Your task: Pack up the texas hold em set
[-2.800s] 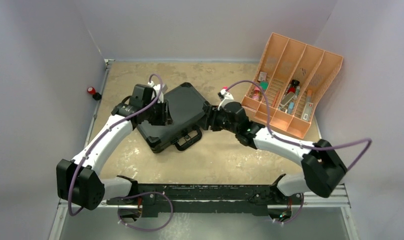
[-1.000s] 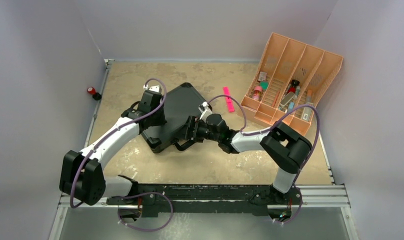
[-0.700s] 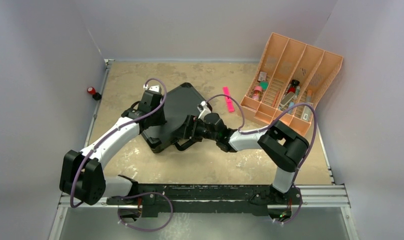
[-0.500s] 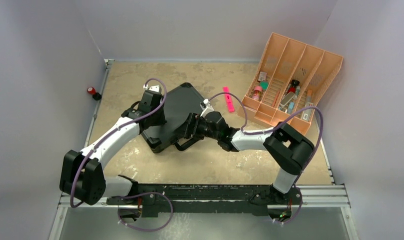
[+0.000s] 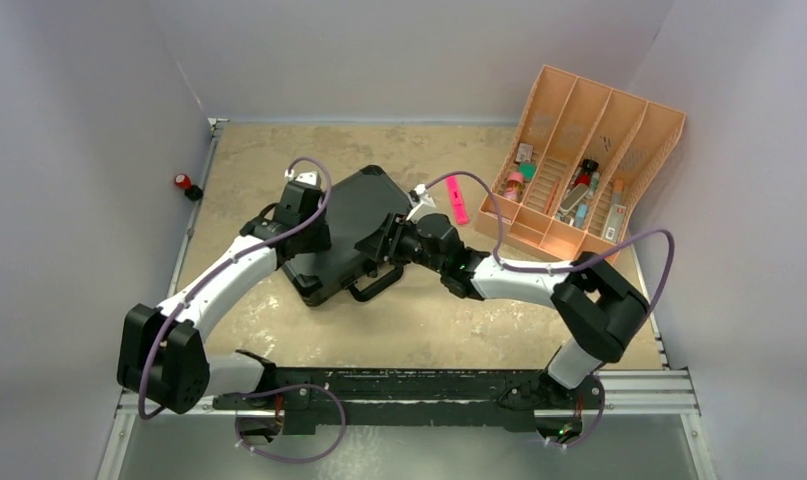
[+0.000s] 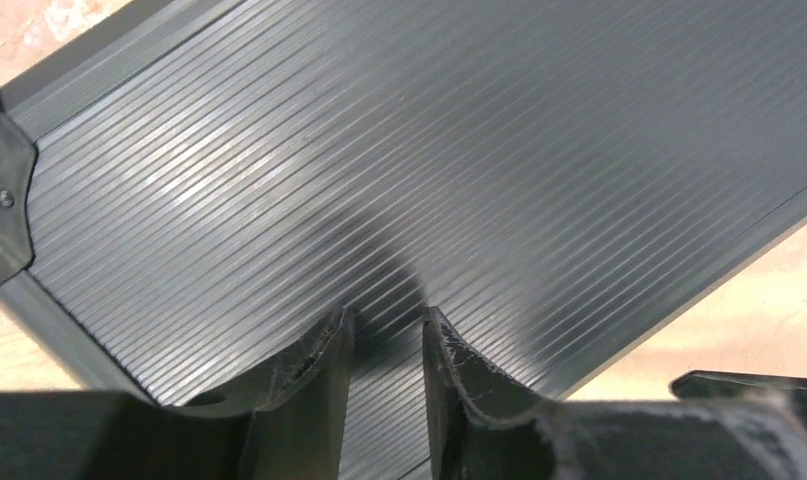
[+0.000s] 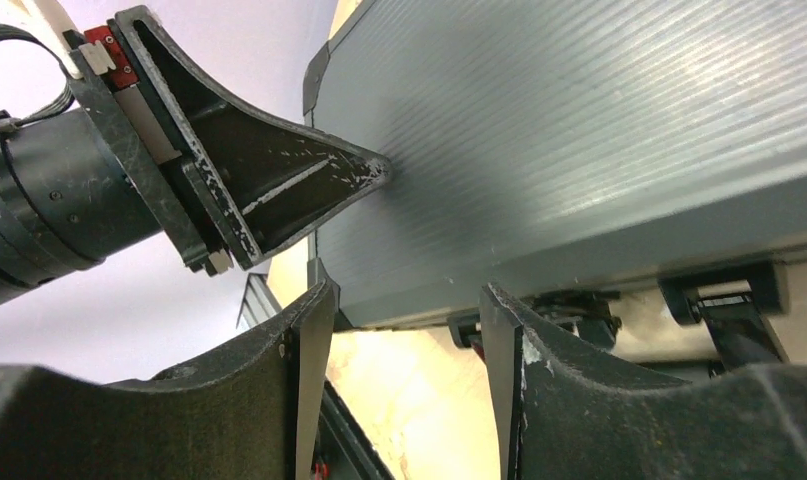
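**While shut, pressed at the lid and flanked at the front edge**

When viewed from above, shows the black case (image 5: 357,208) closed and lying aslant near the middle of the tan surface (image 5: 279,150), handle (image 5: 376,286) turned toward the arm bases. Puts the left arm (image 5: 229,272) reaching in over the case's left part, its end down on the lid. Puts the right arm (image 5: 524,280) stretched low from the right, its end at the near right edge just beside the handle. Leaves a pink marker (image 5: 457,198) on the surface between case and orange tray (image 5: 541,238), close to the tray's left corner. Sets the tray at far right, small items in its compartments.

From the left wrist, shows the left fingers (image 6: 314,400) drawn close, only a slim gap between the tips and nothing in it. Shows both tips down against the ribbed lid. Catches a corner cap (image 6: 1,200) at far left and bare surface past the lid's edges.

From the right wrist, shows the right fingers (image 7: 279,400) spread, pinching nothing, the case's front wall just beyond the tips and dark hardware (image 7: 724,300) under that wall — too shadowed to name. Also catches the left fingers from the side as one dark wedge, point touching the lid.
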You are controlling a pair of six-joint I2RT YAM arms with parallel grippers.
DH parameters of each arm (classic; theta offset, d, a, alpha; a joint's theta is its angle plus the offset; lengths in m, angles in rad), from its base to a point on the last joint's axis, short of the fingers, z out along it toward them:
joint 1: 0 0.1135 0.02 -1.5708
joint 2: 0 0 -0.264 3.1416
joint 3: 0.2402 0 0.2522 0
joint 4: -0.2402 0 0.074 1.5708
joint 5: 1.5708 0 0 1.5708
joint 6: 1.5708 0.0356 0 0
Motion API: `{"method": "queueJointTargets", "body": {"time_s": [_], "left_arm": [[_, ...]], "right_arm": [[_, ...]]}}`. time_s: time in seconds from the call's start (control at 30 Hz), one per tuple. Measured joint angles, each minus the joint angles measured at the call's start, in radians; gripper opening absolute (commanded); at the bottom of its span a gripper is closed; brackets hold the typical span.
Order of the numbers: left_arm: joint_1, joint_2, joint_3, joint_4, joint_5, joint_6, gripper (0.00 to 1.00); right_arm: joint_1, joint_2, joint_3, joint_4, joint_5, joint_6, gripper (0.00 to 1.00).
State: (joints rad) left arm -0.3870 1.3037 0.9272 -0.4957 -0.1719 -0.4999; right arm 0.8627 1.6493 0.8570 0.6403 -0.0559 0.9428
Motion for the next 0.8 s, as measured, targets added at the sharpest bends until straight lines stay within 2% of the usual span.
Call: {"method": "queueJointTargets", "body": {"time_s": [0.07,0.17,0.33,0.5,0.8], "left_arm": [[0.000,-0.016,0.000,-0.021,0.003,0.006,0.41],[0.000,-0.051,0.000,-0.057,0.017,0.012,0.43],[0.000,-0.070,0.028,-0.089,0.030,0.013,0.41],[0.000,-0.008,0.092,-0.094,0.034,0.012,0.34],[0.000,0.088,0.108,-0.101,-0.008,0.013,0.24]], "right_arm": [[0.001,-0.039,-0.013,-0.047,0.021,-0.001,0.57],[0.008,-0.125,-0.040,-0.114,0.058,0.000,0.55],[0.010,-0.213,-0.101,-0.158,0.105,0.006,0.35],[0.010,-0.174,-0.123,-0.196,0.122,0.001,0.24],[0.013,-0.001,-0.051,-0.196,0.113,-0.024,0.23]]}}
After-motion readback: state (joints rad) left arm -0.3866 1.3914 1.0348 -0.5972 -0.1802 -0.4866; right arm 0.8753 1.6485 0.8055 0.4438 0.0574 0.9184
